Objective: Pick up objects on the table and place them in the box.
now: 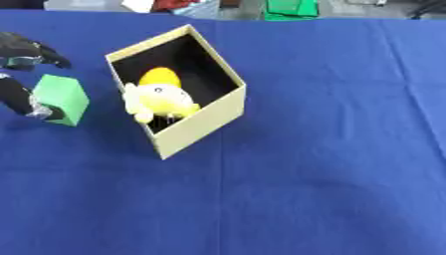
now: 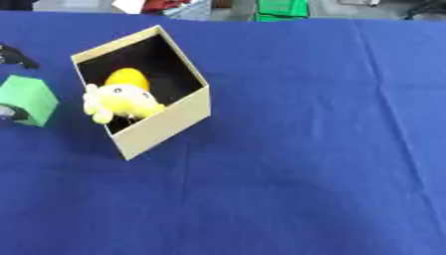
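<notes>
Your left hand (image 1: 24, 79) is open at the green block (image 1: 62, 98), left of the box (image 1: 202, 117).
Both eye views show your fingers; a yellow plush toy (image 1: 160, 95) sits inside the box on the blue worktop (image 1: 331, 174).

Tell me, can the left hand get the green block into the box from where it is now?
Probably yes. The left hand is open at the green block just left of the box. The box's open top faces up, though a yellow plush toy already fills its near-left part, leaving room deeper inside.
</notes>
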Controlling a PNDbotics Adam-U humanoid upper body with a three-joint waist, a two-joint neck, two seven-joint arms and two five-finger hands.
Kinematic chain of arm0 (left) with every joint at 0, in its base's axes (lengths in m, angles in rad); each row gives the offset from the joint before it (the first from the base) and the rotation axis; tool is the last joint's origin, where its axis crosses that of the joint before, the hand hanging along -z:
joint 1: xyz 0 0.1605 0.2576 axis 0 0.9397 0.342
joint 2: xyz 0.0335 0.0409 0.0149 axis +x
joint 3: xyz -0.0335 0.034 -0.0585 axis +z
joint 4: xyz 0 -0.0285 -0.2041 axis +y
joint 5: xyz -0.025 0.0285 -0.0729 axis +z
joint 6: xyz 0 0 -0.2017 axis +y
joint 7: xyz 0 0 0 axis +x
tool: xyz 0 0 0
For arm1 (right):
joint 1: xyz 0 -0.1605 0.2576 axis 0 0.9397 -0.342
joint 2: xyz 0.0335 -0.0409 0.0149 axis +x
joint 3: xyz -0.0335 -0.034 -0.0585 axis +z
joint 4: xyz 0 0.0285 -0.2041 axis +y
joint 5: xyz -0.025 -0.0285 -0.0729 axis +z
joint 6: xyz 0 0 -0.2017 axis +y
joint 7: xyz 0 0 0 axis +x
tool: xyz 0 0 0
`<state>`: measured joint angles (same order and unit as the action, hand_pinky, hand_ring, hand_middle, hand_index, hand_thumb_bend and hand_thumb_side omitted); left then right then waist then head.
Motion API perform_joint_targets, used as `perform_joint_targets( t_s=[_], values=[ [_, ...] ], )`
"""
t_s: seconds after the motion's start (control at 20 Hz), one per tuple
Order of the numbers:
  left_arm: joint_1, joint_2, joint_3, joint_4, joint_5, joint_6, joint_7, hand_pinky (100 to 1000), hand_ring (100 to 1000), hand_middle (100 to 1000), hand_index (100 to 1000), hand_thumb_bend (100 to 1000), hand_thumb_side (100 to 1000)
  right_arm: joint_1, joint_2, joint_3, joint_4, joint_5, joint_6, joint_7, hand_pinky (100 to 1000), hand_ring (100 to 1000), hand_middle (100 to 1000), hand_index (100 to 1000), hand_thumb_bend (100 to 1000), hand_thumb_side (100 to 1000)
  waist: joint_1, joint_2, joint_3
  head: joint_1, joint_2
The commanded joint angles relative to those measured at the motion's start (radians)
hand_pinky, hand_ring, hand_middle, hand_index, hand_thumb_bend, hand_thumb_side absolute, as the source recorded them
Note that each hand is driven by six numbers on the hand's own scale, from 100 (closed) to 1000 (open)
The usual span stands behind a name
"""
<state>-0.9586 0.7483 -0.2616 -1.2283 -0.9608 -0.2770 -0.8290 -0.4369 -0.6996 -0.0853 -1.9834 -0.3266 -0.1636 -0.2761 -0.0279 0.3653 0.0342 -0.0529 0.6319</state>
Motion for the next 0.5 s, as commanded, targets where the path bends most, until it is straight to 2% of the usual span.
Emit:
perform_joint_targets(
  t_s=[0.05, 0.4, 0.5],
  values=[
    [-0.013, 0.026, 0.000, 0.002, -0.007, -0.067, -0.064, 888, 908, 869, 970, 436, 525, -0.011, -0.014, -0.009, -0.017, -0.004, 0.003, -0.005, 896, 876, 762, 880, 100, 890, 0.000, -0.016, -0.002, 0.005, -0.009],
    [-0.008, 0.019, -0.003, 0.019, 0.027, -0.064, -0.065, 849, 871, 783, 920, 387, 525, -0.006, -0.007, -0.012, -0.017, 0.001, 0.012, -0.013, 898, 878, 761, 880, 100, 896, -0.002, -0.009, -0.005, 0.006, -0.011],
    [-0.009, 0.016, -0.001, 0.019, 0.045, -0.062, -0.057, 808, 824, 690, 866, 350, 511, -0.004, -0.006, -0.012, -0.017, 0.002, 0.014, -0.014, 898, 877, 760, 878, 100, 897, -0.002, -0.009, -0.006, 0.006, -0.012]
  ],
)
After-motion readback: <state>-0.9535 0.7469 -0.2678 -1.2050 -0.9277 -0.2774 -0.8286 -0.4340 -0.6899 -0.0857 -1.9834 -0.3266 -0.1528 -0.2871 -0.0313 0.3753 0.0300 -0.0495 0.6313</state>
